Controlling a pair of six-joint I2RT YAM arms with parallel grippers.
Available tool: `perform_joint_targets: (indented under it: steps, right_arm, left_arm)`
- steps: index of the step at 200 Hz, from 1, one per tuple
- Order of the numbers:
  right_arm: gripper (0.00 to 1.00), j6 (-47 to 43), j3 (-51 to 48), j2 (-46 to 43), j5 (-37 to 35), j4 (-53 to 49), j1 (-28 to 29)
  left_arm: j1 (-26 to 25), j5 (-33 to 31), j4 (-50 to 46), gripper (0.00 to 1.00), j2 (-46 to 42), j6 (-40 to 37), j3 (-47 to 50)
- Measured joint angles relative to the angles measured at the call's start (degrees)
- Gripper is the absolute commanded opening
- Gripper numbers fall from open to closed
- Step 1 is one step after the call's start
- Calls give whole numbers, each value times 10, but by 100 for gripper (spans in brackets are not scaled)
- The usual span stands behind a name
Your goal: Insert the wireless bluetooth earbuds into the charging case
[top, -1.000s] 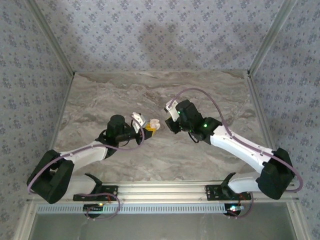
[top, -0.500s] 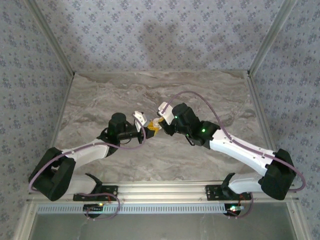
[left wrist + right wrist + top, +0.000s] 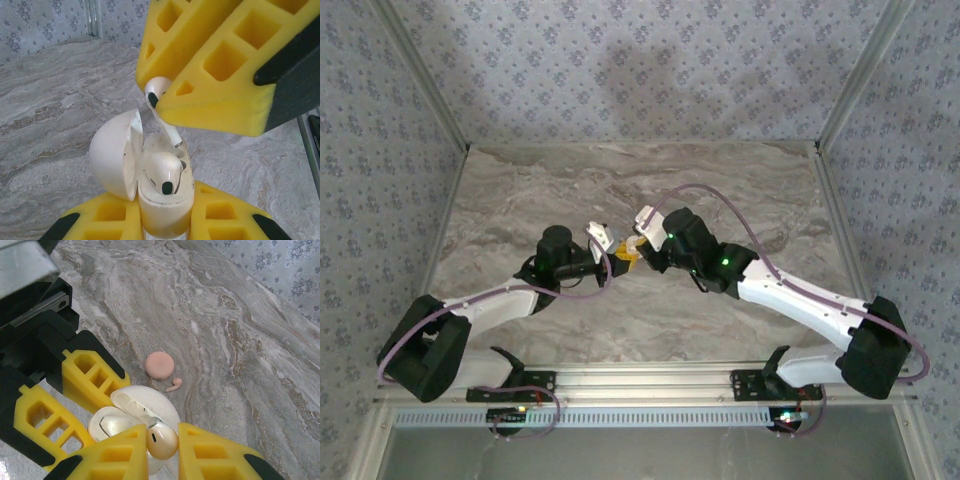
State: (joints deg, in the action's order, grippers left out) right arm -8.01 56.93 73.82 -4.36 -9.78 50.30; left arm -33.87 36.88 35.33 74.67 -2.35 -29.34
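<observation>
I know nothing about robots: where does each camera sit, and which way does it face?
Top external: above and behind the robot, looking down at the table; left arm and right arm show.
Left wrist: on its arm, looking along the left gripper clamping the charging case.
Right wrist: on its arm, looking down past the right gripper pinching an earbud.
Shared: both wrist views show the open charging case and that earbud.

This is a robotics lab test booth. A marble-patterned tabletop (image 3: 520, 190) is boxed in on three sides by floral-print panels (image 3: 620, 70) set between metal corner posts (image 3: 425, 85). The left arm (image 3: 490, 305) and right arm (image 3: 800, 295) are bolted to an aluminium rail (image 3: 640, 378) beside exposed wiring (image 3: 525, 412).
</observation>
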Motion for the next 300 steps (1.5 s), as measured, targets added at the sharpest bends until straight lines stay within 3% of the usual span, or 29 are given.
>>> perform_joint_targets:
  steps: [138,202,252,300]
  right_arm:
    - [21,-5,0,5,2,10,13]
    - [46,-5,0,-1,29,6,12]
    - [52,25,0,-46,90,5,-17]
    - [52,104,0,-60,205,5,-94]
  left_arm:
    - [0,-7,-8,13,-19,5,0]
    - [0,-17,-6,13,-27,4,0]
    - [-3,-30,-10,13,-37,-9,0]
    - [-12,-35,-15,13,-42,-31,2]
